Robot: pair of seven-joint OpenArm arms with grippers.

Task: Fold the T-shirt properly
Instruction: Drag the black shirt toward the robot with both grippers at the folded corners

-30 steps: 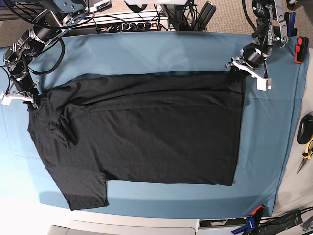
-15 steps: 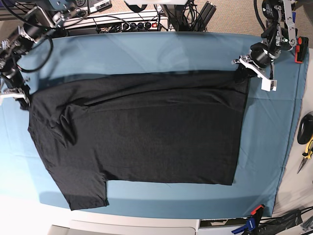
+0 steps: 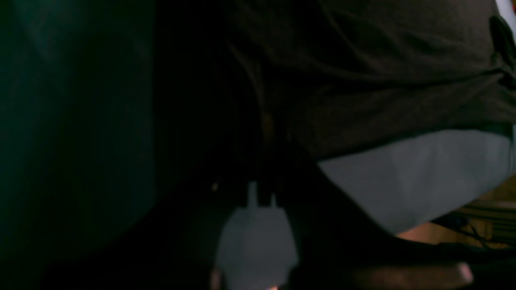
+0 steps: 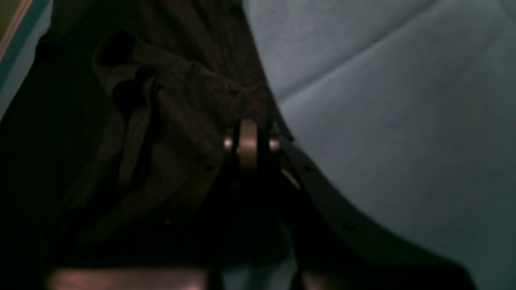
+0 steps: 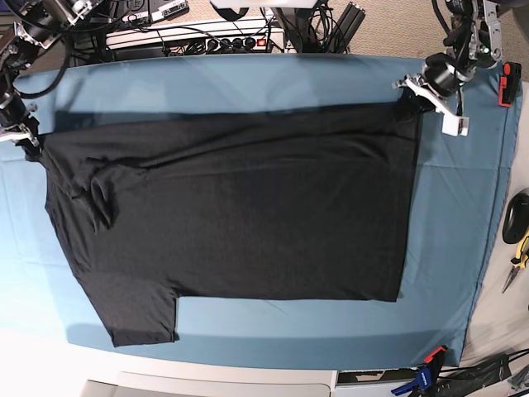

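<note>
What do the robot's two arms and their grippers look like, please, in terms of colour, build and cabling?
Both arms are black, built of chunky cylindrical joint segments, with loose black cables looping along them. The left gripper and the right gripper each carry white plastic parts beside dark fingers. The wrist views are too dim for markings.

robotics lab, cable clutter (image 5: pixel 223 37), pliers (image 5: pixel 518 258), clamped table cloth (image 5: pixel 446 223)

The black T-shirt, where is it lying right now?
In the base view, the black cotton T-shirt lies spread flat over the blue table cloth, its far corners pinched by the left pincer at right and the right pincer at left.
</note>
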